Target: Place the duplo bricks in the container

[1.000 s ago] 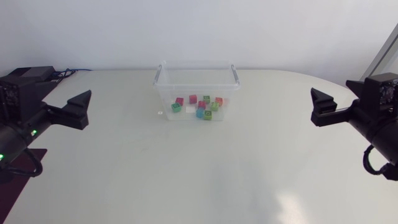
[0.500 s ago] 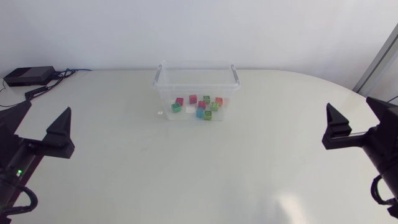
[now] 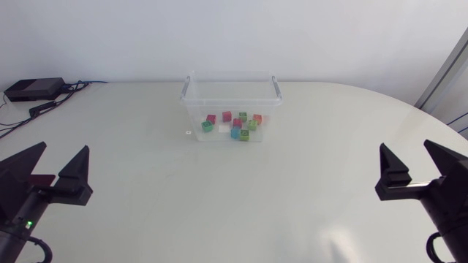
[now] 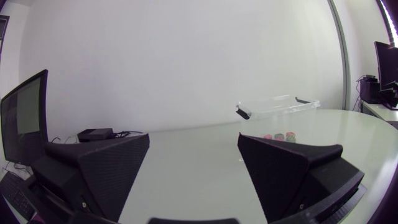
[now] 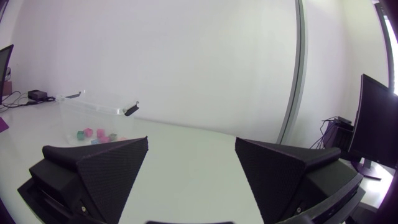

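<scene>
**Bricks in container, both end effectors empty**

Left end effector (image 3: 62, 148), 8 o'clock on the counter (image 3: 219, 208): fingers wide apart, nothing held. Container (image 3: 231, 101), 12 o'clock: duplo bricks (image 3: 235, 124) lie inside on its floor, none seen loose. Right end effector (image 3: 406, 146), 4 o'clock: wide apart, empty. Judgement: placing looks finished. Next move calls only for checking for strays. A white speck (image 3: 189, 132) just beside the container's 9 o'clock wall is too small to identify.
</scene>
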`<control>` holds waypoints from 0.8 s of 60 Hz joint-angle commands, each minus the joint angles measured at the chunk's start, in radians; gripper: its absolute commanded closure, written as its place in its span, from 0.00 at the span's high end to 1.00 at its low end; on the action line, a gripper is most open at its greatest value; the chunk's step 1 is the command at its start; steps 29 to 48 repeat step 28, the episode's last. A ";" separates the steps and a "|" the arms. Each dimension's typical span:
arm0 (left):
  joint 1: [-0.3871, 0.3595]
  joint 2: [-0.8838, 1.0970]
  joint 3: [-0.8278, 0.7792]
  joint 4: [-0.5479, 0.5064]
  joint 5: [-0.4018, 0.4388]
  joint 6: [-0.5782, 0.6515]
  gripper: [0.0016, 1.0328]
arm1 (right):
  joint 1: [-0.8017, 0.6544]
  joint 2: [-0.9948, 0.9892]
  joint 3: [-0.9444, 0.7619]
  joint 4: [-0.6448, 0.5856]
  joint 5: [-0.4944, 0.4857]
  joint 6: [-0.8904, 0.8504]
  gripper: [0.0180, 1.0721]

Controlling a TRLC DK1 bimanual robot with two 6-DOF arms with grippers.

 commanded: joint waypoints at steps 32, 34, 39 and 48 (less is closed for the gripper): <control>0.014 -0.154 -0.101 -0.101 0.027 -0.126 0.96 | 0.014 -0.199 -0.125 -0.099 -0.027 0.140 0.96; 0.014 -0.154 -0.101 -0.101 0.027 -0.126 0.96 | 0.014 -0.199 -0.125 -0.099 -0.027 0.140 0.96; 0.014 -0.154 -0.101 -0.101 0.027 -0.126 0.96 | 0.014 -0.199 -0.125 -0.099 -0.027 0.140 0.96; 0.014 -0.154 -0.101 -0.101 0.027 -0.126 0.96 | 0.014 -0.199 -0.125 -0.099 -0.027 0.140 0.96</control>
